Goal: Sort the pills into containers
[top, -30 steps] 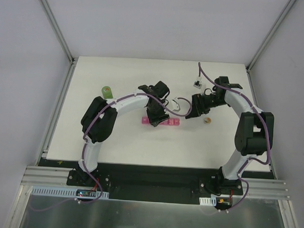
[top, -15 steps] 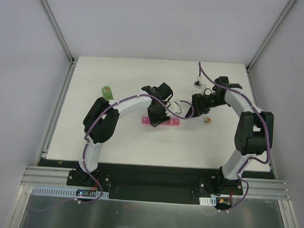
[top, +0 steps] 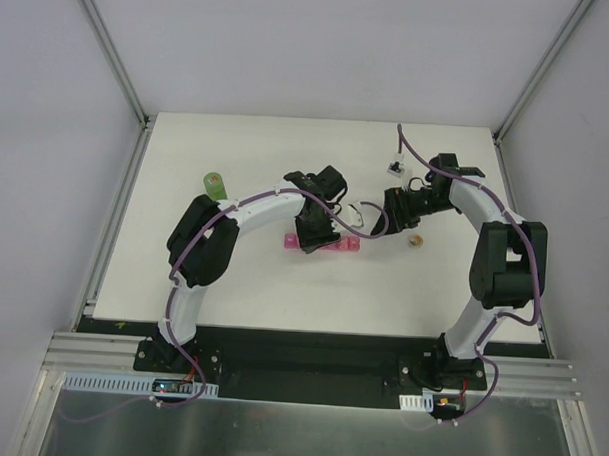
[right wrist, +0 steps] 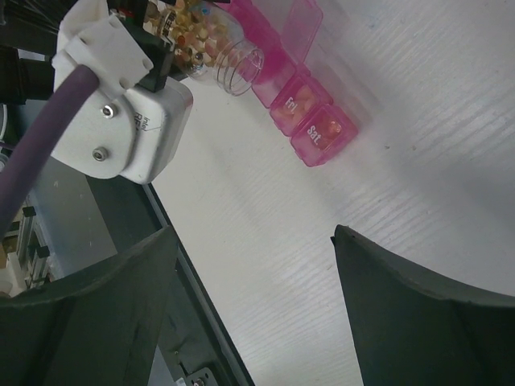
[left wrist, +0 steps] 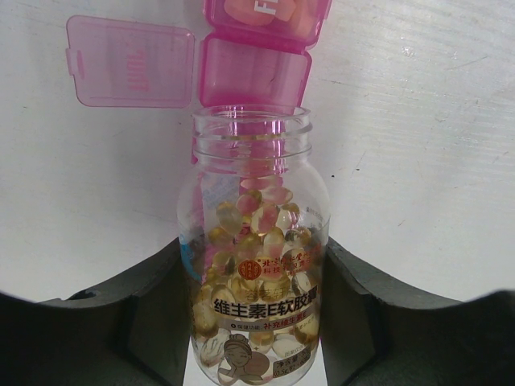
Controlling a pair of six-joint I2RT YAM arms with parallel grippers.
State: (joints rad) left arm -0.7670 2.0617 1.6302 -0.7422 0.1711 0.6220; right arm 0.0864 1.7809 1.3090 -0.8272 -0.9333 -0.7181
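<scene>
My left gripper (left wrist: 253,277) is shut on a small clear bottle (left wrist: 256,201) that lies tipped forward. Yellow-tan pills (left wrist: 257,233) fill its lower half. Its uncapped mouth points at the pink containers (left wrist: 256,76), right at a compartment whose lid (left wrist: 129,63) is flipped open to the left. In the top view that gripper (top: 315,233) hovers over the pink containers (top: 346,244). My right gripper (top: 390,213) stands to their right, open and empty. In its own view, my right gripper (right wrist: 254,233) faces bare table, with the containers (right wrist: 312,122) and the bottle (right wrist: 217,47) farther off.
A green bottle (top: 214,184) stands at the left of the white table (top: 252,286). A small tan round object (top: 416,240) lies right of the right gripper. A small white piece (top: 395,169) sits farther back. Metal rails border the table.
The left arm shifted slightly a second ago and the bottle swung a little over the pink strip; since then it holds still. The right arm has not moved.
</scene>
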